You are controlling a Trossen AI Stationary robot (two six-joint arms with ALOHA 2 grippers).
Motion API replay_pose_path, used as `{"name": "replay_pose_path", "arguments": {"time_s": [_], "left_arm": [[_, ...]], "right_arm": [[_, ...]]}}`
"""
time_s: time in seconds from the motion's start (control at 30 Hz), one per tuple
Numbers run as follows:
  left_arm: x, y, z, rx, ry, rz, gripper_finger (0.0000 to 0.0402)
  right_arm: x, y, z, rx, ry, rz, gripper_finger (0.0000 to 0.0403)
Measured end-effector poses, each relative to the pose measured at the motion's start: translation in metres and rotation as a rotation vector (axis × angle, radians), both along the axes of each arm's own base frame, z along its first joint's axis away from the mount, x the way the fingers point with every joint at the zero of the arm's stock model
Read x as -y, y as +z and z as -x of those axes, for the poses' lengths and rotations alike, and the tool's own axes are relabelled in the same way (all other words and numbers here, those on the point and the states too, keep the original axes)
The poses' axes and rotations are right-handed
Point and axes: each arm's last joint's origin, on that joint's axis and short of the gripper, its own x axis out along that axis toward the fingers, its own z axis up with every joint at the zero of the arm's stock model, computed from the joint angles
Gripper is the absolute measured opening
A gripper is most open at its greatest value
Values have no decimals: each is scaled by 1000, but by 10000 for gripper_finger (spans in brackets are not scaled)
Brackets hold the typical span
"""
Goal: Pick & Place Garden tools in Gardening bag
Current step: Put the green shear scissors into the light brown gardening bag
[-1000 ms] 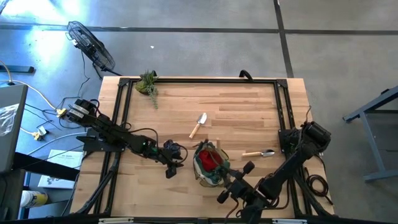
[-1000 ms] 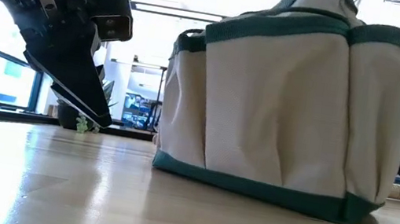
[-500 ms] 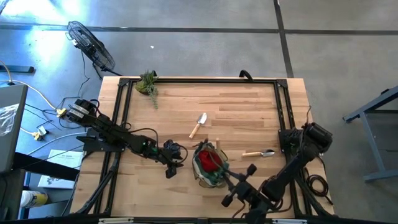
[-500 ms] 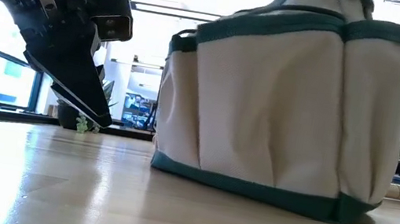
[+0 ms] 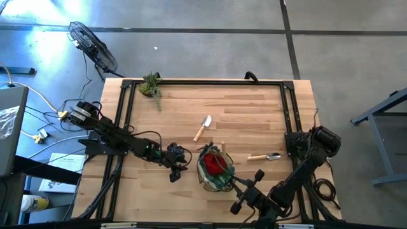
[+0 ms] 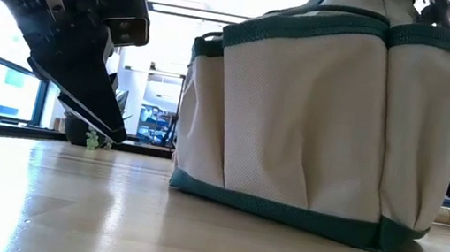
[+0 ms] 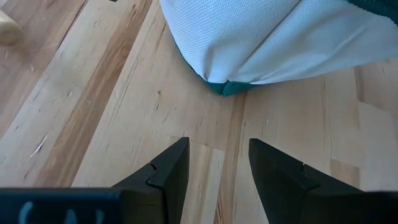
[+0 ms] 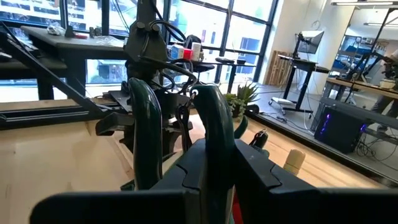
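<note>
Bag handles [image 8: 177,118] sit clamped in right end effector [image 5: 240,186] at lower center, steadying gardening bag [image 5: 213,168]; left end effector [image 5: 177,166] waits apart, empty.

Around my butcher-block wooden table [image 5: 254,108]

A small leafy green plant clump [image 5: 151,84] sits at my table's far left corner. Beyond that corner a black wire-caged floor fan [image 5: 93,46] stands on the grey concrete floor [image 5: 210,14], and yellow and white cables [image 5: 39,100] trail beside my left edge.
</note>
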Motion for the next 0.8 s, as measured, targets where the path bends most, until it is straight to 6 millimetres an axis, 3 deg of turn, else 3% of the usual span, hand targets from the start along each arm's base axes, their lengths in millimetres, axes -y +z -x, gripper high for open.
{"name": "replay_pose_path", "arguments": {"time_s": [0.3,0.8], "left_arm": [[0,0,0,0,1,-1,161],[0,0,0,4,12,-10,161]], "right_arm": [[-4,-3,9,4,26,-6,41],[14,-19,9,-44,50,-95,41]]}}
